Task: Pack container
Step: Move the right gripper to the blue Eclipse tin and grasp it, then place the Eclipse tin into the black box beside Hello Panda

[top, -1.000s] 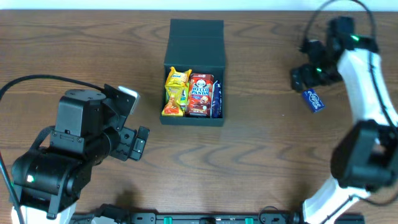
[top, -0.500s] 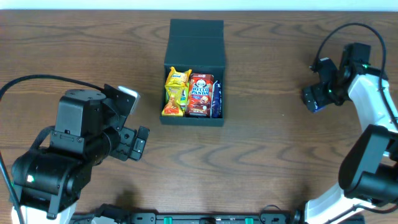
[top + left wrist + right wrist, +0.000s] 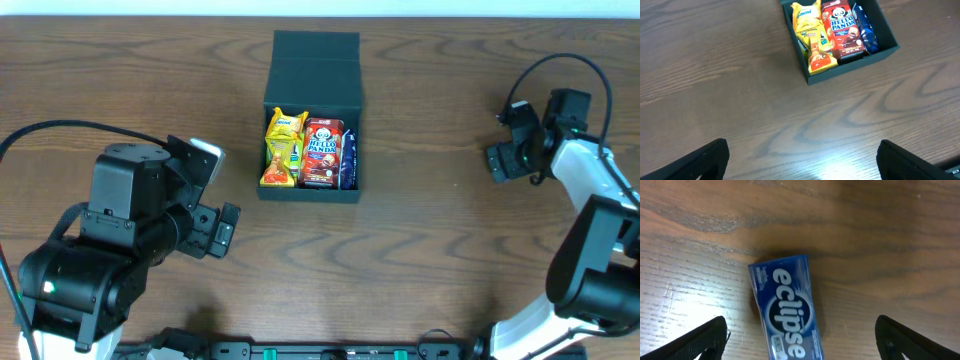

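Two grippers are holding their fingers wide apart. The right gripper (image 3: 510, 160) is hovering over a blue Eclipse gum pack (image 3: 787, 311) at three o'clock from the container (image 3: 316, 60), which is sitting open at the table's (image 3: 430, 260) twelve o'clock. The left gripper (image 3: 225, 230) is hanging at its eight o'clock.

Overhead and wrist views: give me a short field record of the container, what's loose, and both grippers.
container: open, lid flap folded back
inside: yellow snack packet, Hello Panda box, blue packet, side by side
outside: Eclipse gum pack, flat on the table
right gripper: open, above the Eclipse gum pack, not gripping it
left gripper: open, empty, away from the container
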Tool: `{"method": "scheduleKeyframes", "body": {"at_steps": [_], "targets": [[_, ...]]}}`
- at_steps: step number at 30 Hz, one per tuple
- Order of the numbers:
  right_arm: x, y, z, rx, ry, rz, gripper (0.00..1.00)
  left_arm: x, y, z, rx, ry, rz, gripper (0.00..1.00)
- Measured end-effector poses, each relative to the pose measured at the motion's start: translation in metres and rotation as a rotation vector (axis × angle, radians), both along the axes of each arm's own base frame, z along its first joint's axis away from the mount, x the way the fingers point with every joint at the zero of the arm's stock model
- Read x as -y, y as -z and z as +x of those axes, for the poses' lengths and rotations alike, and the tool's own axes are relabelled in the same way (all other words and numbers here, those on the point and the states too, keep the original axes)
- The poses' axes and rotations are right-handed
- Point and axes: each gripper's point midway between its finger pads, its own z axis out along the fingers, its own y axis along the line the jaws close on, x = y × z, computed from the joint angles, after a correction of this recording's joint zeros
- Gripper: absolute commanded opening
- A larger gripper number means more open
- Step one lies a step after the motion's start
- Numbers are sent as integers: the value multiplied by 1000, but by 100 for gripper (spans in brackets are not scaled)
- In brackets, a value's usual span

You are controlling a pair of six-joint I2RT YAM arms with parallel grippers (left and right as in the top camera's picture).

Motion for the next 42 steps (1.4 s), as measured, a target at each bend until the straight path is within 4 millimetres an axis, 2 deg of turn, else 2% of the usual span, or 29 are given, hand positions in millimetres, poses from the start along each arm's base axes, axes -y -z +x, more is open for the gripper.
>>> {"method": "scheduleKeyframes", "body": {"at_steps": [7,9,11,15,17,23,27,31,33,35,38,42], "targets": [[-5,20,1,-20,-12,32,85,0,0,0,0,0,0,95],[-6,27,0,-32,-13,43,78,0,0,0,0,0,0,95],[-7,27,2,-23,-18,49,64,0,0,0,0,0,0,95],[-11,28,3,-19,-23,73,51,0,0,0,0,0,0,95],[-13,29,4,-18,-21,82,47,0,0,0,0,0,0,95],[-15,29,5,-12,-4,106,26,0,0,0,0,0,0,95],[-16,29,5,-10,24,121,18,0,0,0,0,0,0,95],[-16,29,5,-10,76,146,16,0,0,0,0,0,0,95],[-18,28,6,-9,109,172,10,0,0,0,0,0,0,95],[-23,28,6,-9,149,217,2,0,0,0,0,0,0,95],[-34,25,9,-12,203,285,1,0,0,0,0,0,0,95],[-66,10,22,-19,243,377,1,0,0,0,0,0,0,95]]}}
